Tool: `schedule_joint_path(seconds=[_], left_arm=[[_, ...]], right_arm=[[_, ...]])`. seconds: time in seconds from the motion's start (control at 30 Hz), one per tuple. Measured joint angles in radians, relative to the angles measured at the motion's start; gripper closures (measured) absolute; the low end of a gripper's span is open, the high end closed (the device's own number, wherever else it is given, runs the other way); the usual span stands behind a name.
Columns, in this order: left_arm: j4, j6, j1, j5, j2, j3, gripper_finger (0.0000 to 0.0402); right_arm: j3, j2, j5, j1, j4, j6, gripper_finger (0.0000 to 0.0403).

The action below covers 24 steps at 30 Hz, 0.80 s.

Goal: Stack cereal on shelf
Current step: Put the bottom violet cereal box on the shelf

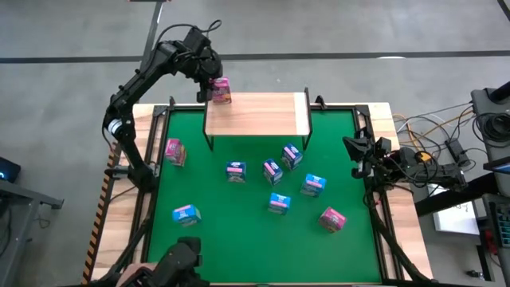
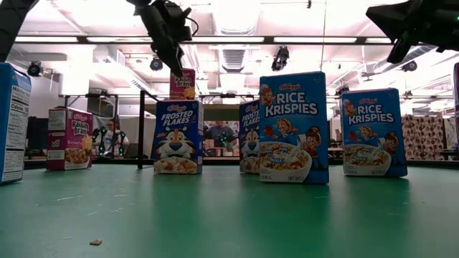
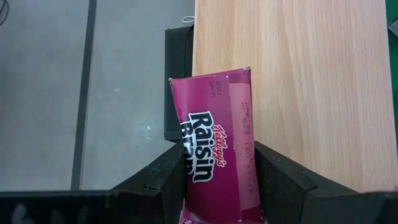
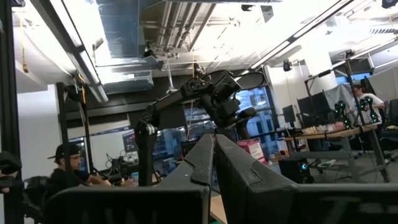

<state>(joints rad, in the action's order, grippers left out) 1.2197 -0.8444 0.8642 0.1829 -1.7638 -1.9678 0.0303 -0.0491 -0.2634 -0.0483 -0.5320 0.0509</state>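
We're holding a pink Raisin Bran box (image 3: pixel 214 155) in the left gripper (image 3: pixel 217 186), fingers clamped on its narrow sides, over the shelf's (image 1: pixel 263 113) left end. Light, thin card, prob. crushable, so we're squeezing gently. Right gripper (image 4: pixel 214 163) is waiting w/ fingers together by the mat's (image 1: pixel 239 223) right edge.

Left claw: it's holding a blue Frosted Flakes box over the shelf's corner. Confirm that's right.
Not quite. The left claw is holding a pink Raisin Bran box, not a blue Frosted Flakes one; the left wrist view shows the name on it. The rest stands: it is over the shelf corner, as the high view shows.
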Motion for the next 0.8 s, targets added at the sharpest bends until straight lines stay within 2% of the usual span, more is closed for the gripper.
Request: schedule_joint_path(seconds=[0.13,0.4,0.8], left_arm=[[-0.007,0.0,0.0,0.045,-0.001,0.006,0.025],[-0.022,-0.004,0.0,0.007,-0.001,0.03,0.025],[-0.045,-0.007,0.0,0.006,-0.001,0.045,0.025]], right_arm=[[0.0,0.0,0.0,0.0,-0.001,0.0,0.0394],[0.007,0.0,0.0,0.0,0.004,0.001,0.0394],[0.009,0.0,0.0,0.0,0.003,0.0,0.0394]])
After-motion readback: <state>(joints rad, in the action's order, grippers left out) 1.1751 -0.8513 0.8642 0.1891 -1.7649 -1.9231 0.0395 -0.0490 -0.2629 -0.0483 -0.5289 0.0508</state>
